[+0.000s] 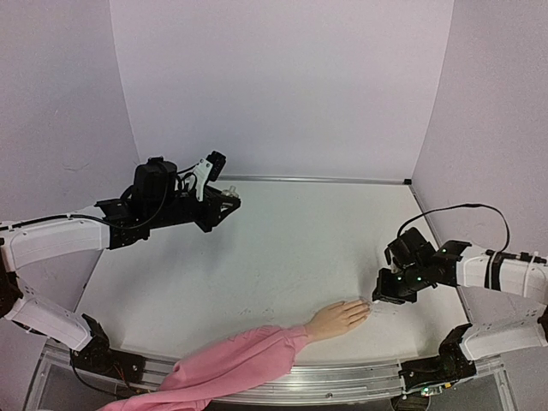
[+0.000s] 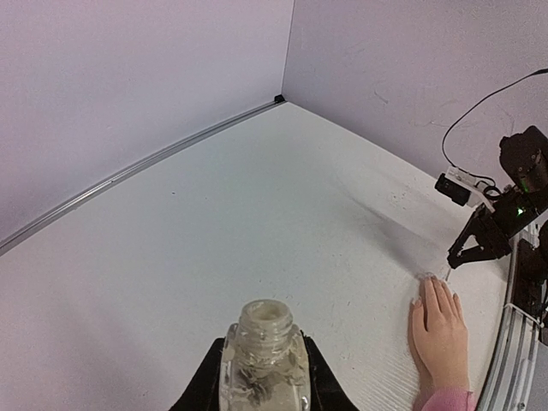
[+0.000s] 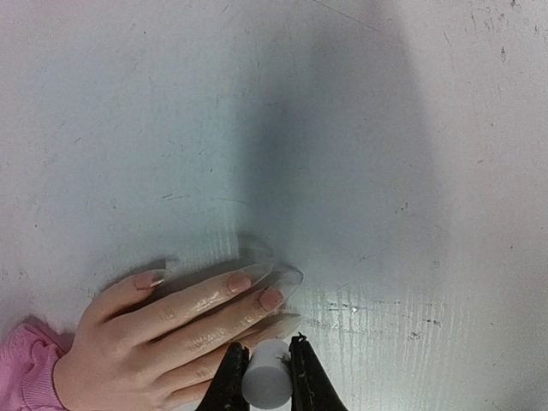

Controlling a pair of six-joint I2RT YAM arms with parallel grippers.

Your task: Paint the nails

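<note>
The peach mannequin hand (image 1: 336, 319) with a pink sleeve (image 1: 231, 364) lies flat near the table's front edge, fingers pointing right. Its nails (image 3: 271, 299) carry long clear tips. My right gripper (image 1: 381, 295) is shut on a small white cylindrical cap (image 3: 265, 378) and holds it right over the lower fingertips of the hand (image 3: 171, 330); any brush under the cap is hidden. My left gripper (image 1: 224, 199) is at the back left, raised, shut on an open clear glass bottle (image 2: 264, 360). The hand (image 2: 441, 330) and the right gripper (image 2: 462, 257) also show in the left wrist view.
Lilac walls enclose the white table on three sides, with a metal strip (image 1: 317, 179) along the back wall's foot. A metal rail (image 1: 342, 377) runs along the front edge, under the sleeve. A black cable (image 1: 467, 207) loops above the right arm.
</note>
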